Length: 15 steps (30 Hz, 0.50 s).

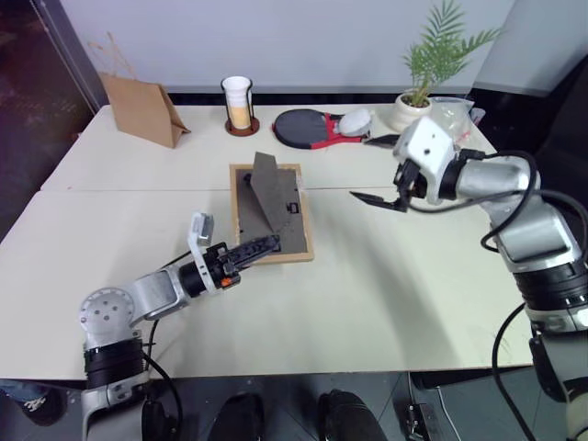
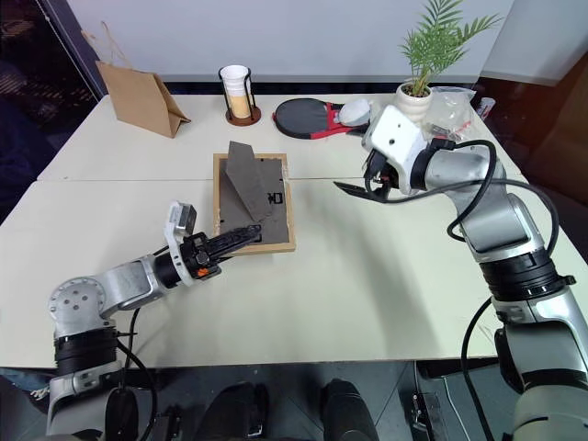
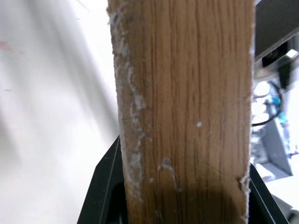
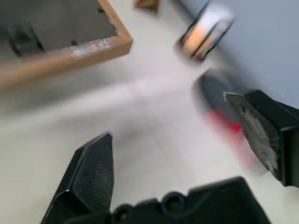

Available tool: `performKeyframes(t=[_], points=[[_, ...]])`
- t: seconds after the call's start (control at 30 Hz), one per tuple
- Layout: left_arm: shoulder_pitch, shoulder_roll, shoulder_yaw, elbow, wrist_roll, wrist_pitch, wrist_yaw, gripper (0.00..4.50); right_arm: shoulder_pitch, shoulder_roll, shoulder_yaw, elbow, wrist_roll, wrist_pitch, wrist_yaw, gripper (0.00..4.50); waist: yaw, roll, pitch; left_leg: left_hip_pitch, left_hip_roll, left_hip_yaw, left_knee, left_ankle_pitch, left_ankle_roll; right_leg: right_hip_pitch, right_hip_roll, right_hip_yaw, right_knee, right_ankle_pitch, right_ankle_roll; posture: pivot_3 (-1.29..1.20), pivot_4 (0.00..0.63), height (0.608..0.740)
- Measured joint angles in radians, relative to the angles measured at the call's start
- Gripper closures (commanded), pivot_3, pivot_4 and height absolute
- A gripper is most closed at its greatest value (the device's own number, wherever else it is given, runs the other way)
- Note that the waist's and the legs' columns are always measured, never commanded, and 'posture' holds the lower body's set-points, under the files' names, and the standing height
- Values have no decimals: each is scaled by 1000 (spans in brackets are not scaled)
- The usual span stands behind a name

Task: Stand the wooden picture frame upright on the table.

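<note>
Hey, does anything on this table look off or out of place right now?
The frame is held face down above the table, its easel stand sticking up from the back. The left gripper pinches its near edge. Nothing is spilled.

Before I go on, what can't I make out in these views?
- Wooden picture frame: its front is hidden, face down above the table.
- Left gripper: how much of the frame's near edge the jaws grip; wood blocks the left wrist view.
- Right wrist view: the cup and paddle are blurred.
</note>
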Motion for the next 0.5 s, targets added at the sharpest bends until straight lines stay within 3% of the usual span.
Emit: performKeyframes(t=[0.1, 0.2, 0.33, 0.5], points=[[28, 43, -20, 4, -114, -28, 56, 3408, -26, 34, 86, 153, -264, -344, -244, 59, -3, 0, 0, 0, 0, 0, 0, 2, -3, 0, 0, 1, 1, 0, 0, 0, 150, 740], [58, 70, -62, 5, -187, -61, 94, 3408, -82, 91, 151, 274, -457, -523, -441, 59, 1, 0, 1, 0, 0, 0, 0, 6, -9, -1, 0, 2, 1, 0, 0, 0, 150, 740], [98, 98, -118, -10, -260, -113, 122, 3408, -213, 169, 229, 417, -680, -622, -707, 59, 5, -1, 1, 0, 0, 0, 0, 6, -11, -1, 0, 2, 2, 0, -1, 0, 150, 740], [145, 146, -156, -48, -319, -176, 135, 3408, -301, 229, 302, 565, -812, -660, -887, 59, 9, -1, 1, 0, 0, 0, 0, 6, -11, 0, -2, 1, 0, -1, -1, 0, 150, 740]])
